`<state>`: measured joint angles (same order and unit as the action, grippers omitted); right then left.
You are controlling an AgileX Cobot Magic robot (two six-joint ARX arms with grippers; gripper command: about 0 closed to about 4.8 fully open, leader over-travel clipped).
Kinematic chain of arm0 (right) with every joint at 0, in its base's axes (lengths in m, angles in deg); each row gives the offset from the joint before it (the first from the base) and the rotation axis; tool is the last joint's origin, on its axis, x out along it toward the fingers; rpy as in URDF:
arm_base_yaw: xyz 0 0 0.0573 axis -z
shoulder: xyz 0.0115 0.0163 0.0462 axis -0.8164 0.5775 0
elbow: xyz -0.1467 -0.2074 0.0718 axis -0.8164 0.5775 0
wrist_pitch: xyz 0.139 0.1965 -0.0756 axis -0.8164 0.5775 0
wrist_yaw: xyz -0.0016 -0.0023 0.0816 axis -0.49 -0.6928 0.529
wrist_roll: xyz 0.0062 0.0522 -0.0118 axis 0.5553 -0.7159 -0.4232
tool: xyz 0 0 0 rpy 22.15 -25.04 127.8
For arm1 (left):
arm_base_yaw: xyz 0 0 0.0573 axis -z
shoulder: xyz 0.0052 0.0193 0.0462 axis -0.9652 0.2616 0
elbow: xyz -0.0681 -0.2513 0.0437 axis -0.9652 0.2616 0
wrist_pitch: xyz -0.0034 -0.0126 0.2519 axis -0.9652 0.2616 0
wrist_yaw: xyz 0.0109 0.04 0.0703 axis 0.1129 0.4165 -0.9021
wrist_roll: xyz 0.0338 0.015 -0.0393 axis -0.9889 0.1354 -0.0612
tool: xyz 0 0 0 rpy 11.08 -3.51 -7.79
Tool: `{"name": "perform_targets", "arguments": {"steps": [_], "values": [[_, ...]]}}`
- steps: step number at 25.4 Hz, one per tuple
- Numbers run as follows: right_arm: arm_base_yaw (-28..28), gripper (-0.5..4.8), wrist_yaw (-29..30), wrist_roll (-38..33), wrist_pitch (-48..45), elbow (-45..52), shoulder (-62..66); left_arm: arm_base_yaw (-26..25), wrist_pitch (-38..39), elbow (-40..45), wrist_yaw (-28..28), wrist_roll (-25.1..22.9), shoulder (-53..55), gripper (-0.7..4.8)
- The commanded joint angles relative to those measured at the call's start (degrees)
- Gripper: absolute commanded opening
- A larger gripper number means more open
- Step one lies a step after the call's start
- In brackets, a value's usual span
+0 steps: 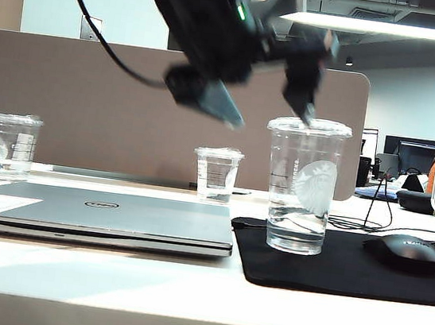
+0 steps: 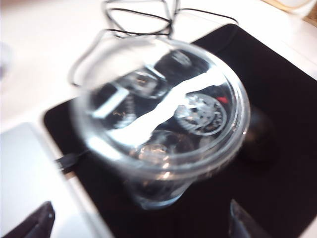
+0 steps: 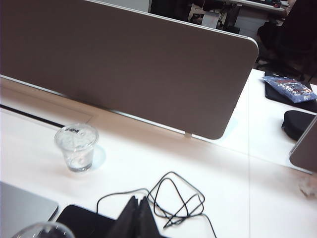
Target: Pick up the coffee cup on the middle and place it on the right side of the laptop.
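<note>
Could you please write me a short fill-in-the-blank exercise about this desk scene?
1. The coffee cup stands on the black ____ beside the laptop.
2. The left pincer hangs above the cup with its jaws ____.
3. The right pincer has its fingers pressed ____.
4. The laptop's lid is ____.

Missing words: mouse pad; open; together; closed

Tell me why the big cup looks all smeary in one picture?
Left wrist view: the coffee cup is motion-blurred, with a white glare streak across its lid, and the open left claw frames it. Exterior view: the cup is sharp but the arm above is blurred. Right wrist view: sharp; the right claw looks shut.
</note>
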<state>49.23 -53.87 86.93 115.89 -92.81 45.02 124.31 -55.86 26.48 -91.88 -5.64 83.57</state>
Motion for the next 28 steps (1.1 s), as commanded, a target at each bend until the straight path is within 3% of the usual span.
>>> {"name": "perform_targets", "arguments": {"steps": [1, 2, 3, 5, 7, 14, 25, 28], "values": [[-0.04, -0.04, 1.68, -0.22, 3.78, -0.28, -1.53, 0.17, 7.56, -0.28, -1.55, -0.31, -8.37, 4.79], [-0.07, -0.04, 2.75, -0.24, 4.98, -0.28, -1.9, 0.17, 8.63, -0.28, -1.57, -0.68, -11.26, 4.59], [-0.09, -0.04, 4.57, -0.22, 6.91, -0.24, -2.56, 0.17, 9.53, -0.28, -1.57, -1.86, -17.25, 2.84], [-0.55, -0.04, 7.96, -0.22, 7.34, 1.27, -4.35, 0.17, 10.43, -0.31, -1.6, -2.62, -23.28, 1.18], [-3.63, -0.04, 10.47, -0.24, 7.28, 7.06, -8.48, 0.17, 15.65, -0.28, -5.18, -2.84, -31.43, -0.08], [-6.97, -0.04, 10.45, -5.9, 9.55, 16.68, -18.14, 0.17, 32.02, 2.03, -8.39, -6.16, -41.05, -0.06], [-7.17, -0.01, 10.27, -7.96, 13.64, 26.93, -36.17, 0.15, 24.52, 30.45, -4.66, -10.34, -74.86, -0.06], [-7.17, -0.01, 10.25, -7.96, 12.85, 29.18, -39.19, 0.13, 25.83, 34.75, -5.4, -7.28, -81.7, -0.06]]}}
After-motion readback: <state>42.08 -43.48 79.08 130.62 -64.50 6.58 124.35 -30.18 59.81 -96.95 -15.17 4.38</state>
